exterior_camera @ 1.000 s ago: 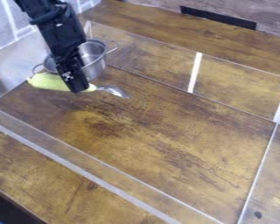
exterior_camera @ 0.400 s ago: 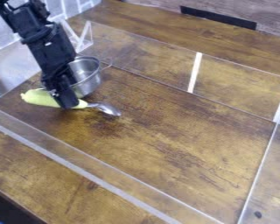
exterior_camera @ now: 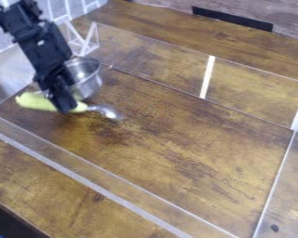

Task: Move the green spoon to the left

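Gripper [exterior_camera: 64, 103]: partly closed on the green spoon's handle
Green spoon [exterior_camera: 37, 100]: held mid-handle, likely for balance
Pot [exterior_camera: 83, 72]: just behind

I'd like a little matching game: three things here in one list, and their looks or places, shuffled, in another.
Things:
1. spoon handle
2. metal pot
3. robot arm

Descriptions:
A. black, reaching in from the upper left of the picture
B. yellow-green, at the hand
C. silvery and round, partly behind the arm

Pairs: 1-B, 2-C, 3-A
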Available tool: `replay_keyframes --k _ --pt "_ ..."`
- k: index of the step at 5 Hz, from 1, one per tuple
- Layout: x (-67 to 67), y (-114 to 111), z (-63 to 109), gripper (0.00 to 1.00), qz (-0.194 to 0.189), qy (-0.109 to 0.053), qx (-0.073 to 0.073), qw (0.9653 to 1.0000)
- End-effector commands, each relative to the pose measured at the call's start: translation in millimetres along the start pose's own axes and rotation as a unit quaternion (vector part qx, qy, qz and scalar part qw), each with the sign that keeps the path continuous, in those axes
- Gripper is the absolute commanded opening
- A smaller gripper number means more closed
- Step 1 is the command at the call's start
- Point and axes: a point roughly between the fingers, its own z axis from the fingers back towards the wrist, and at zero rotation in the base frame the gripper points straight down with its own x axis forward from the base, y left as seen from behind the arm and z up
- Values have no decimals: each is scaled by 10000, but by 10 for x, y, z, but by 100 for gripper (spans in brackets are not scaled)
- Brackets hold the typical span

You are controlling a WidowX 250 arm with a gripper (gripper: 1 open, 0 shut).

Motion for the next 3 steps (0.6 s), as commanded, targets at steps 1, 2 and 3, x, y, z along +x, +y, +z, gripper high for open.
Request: replay_keyframes --k 1,2,3 --pt "156 95 197 0 -366 -61 43 9993" --pt "87 91 138 0 -238 -143 -66 9996" --pt "6 94 60 0 -110 -231 -195 9995"
